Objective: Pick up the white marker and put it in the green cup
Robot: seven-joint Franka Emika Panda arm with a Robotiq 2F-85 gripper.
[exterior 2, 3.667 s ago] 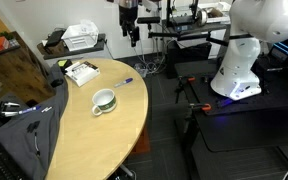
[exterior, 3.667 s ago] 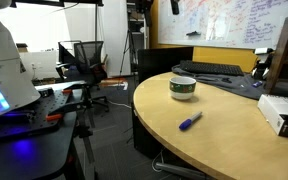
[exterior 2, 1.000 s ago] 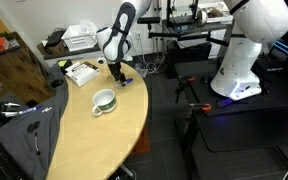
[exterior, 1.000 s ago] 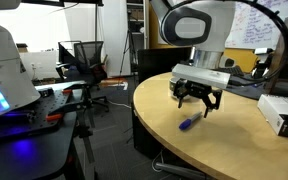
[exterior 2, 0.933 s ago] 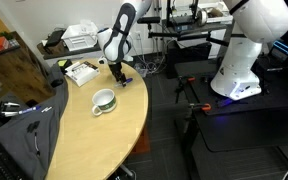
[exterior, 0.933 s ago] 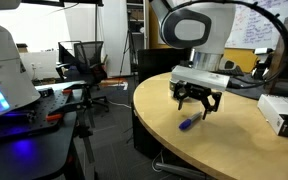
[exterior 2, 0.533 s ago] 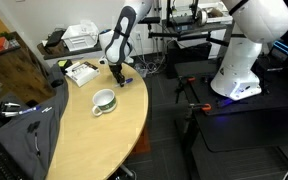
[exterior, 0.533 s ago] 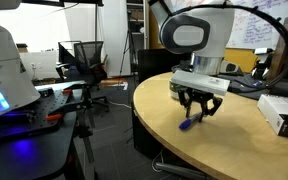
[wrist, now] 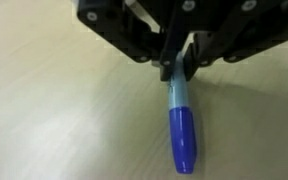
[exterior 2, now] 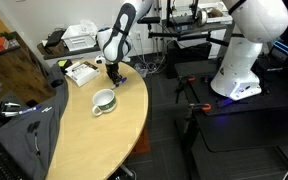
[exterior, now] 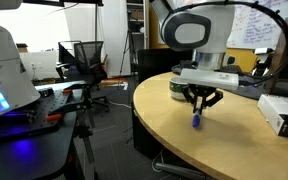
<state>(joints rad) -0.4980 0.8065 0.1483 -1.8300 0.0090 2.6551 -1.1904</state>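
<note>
The white marker [wrist: 181,125], grey-barrelled with a blue cap, is clamped by its barrel in my gripper [wrist: 177,72], which is shut on it. In an exterior view the marker [exterior: 196,121] lies almost level under the gripper [exterior: 199,103], its blue end just over the wooden table [exterior: 214,150]. The green cup [exterior: 181,89] stands behind the gripper, partly hidden by it. Seen from the opposite side, the cup [exterior 2: 104,100] sits mid-table, and the gripper [exterior 2: 113,73] is a short way beyond it near the table's edge. There the marker is too small to make out.
A white box [exterior: 282,113] lies on the table close to the gripper. In an exterior view a flat white packet [exterior 2: 81,72] lies beside the gripper and a dark cloth [exterior 2: 24,125] covers the table's near end. The table edge [exterior 2: 139,95] drops off close by.
The jaws closed from wide open onto the marker. The marker went from lying flat on the table to being held nearly level in the gripper.
</note>
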